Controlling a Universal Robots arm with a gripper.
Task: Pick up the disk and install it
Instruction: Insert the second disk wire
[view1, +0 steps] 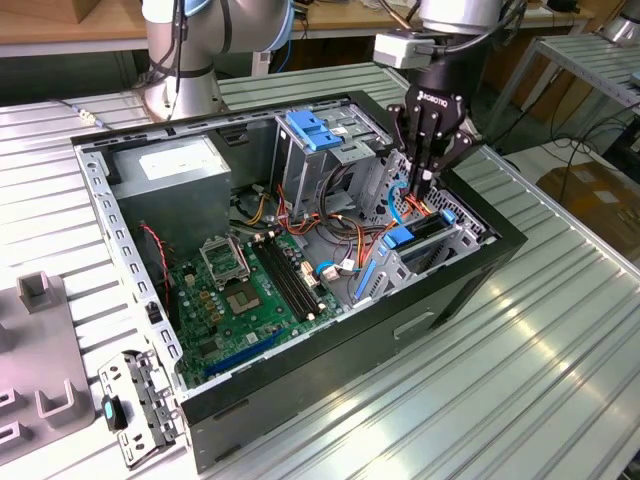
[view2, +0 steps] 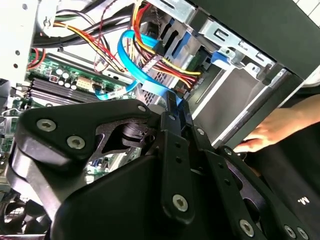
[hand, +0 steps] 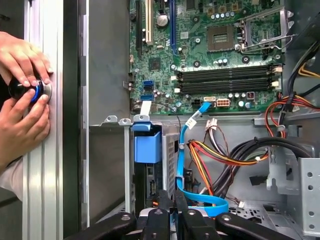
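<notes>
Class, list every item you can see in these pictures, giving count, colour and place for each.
computer case: one, black, lying open
motherboard: one, green, case floor
power supply box: one, grey, case corner
slotted bracket: one, blue, atop the grey cage
disk: one, dark with blue rails, in the bay below the gripper
flat cable: one, blue, beside that bay
person's hands: two, outside the case
gripper: one, black, over the disk
</notes>
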